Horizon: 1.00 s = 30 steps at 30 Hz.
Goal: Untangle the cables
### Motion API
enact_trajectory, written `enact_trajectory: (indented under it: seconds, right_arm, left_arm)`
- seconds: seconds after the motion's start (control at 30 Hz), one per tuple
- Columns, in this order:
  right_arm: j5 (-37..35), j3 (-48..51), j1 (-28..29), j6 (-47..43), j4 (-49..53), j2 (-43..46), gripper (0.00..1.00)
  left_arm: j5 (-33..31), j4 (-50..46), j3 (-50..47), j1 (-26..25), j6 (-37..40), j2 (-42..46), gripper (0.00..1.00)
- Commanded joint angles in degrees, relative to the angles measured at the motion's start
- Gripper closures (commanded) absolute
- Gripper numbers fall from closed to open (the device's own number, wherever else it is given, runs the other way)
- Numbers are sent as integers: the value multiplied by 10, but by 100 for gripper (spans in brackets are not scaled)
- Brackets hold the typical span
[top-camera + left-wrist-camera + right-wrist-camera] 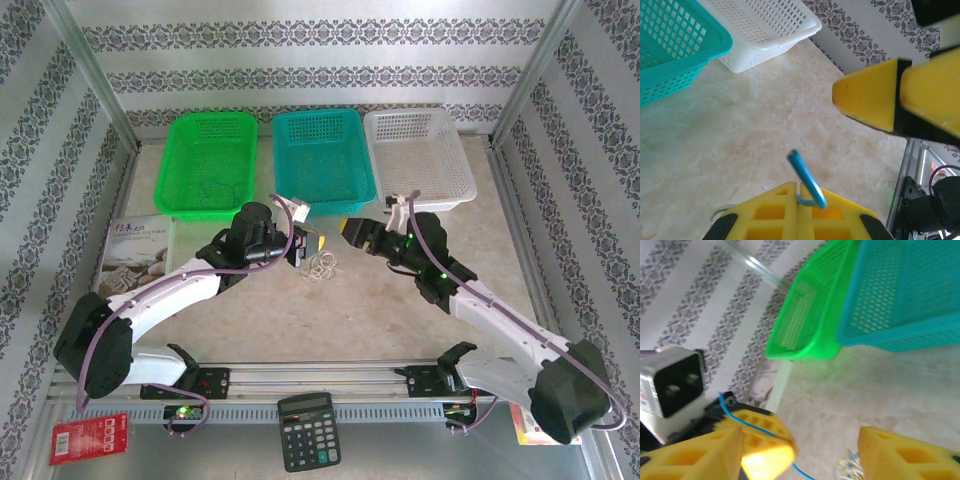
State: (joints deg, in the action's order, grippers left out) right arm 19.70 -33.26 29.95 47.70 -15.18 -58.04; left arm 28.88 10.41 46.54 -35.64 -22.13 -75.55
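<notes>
1. Two yellow fingers [772, 212] of the left gripper [797, 186] pressed flat together, pinching a thin blue strand [804, 175]. Sticks up past the tips and bends like a hook at the pinch.
2. Fingers of the right gripper [800, 440] far apart, gripping nothing, with the left gripper's tip just beside one of them.
3. Rest of the cables [321, 268] in a small, pale, curly clump on the table [300, 330], on the near side of the two grippers and under the gap between them. No finger touches the clump.
4. Smooth beige table top that looks like stone. Striped grey flower wallpaper [300, 70] on three sides.
5. Green basket [200, 214], teal basket [330, 208] and white basket [450, 190] side by side at the far edge, close behind the grippers.
6. Booklet [135, 250] by the left edge. Calculator [308, 430] and red packet [90, 438] at the near edge.
7. Lots of bare table between the clump and the arm rail [320, 380].
</notes>
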Motion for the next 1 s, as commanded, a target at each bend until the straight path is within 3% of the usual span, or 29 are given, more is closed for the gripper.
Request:
enact_trajectory:
  seconds: [0.0,0.37,0.87,0.97]
  right_arm:
    - [-43,56,0,-35,-22,26,33]
    - [-31,118,66,-179,-70,12,27]
    - [-14,42,96,-208,-144,-168,29]
    - [-8,37,96,-205,-158,-196,37]
  left_arm:
    - [-4,44,-4,-7,-23,8,100]
    - [2,49,11,-7,-38,0,100]
    - [13,57,24,-7,-56,-1,100]
    - [13,61,22,-7,-61,2,100]
